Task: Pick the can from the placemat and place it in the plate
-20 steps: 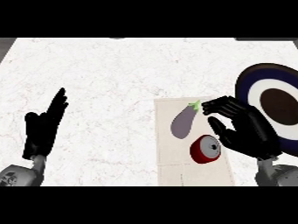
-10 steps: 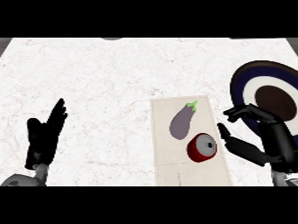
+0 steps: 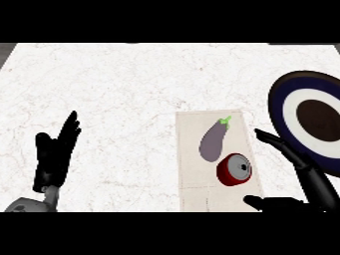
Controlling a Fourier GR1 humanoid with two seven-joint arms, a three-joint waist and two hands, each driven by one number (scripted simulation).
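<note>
A red can stands upright on the pale placemat, just below a purple eggplant. The plate, dark blue with a white ring and a brown centre, sits at the right edge of the counter. My right hand is open just right of the can, fingers stretched up along the mat's right edge and thumb low near the mat's bottom corner, apart from the can. My left hand rests open at the lower left, fingers up.
The white marble counter spreads wide behind and left of the placemat. The eggplant lies close above the can. The plate's left rim lies close to my right hand's fingers.
My right hand has dropped down and to the right, from over the eggplant's top to beside the can, and spread wider. The view has barely shifted, so all things sit about where they did.
</note>
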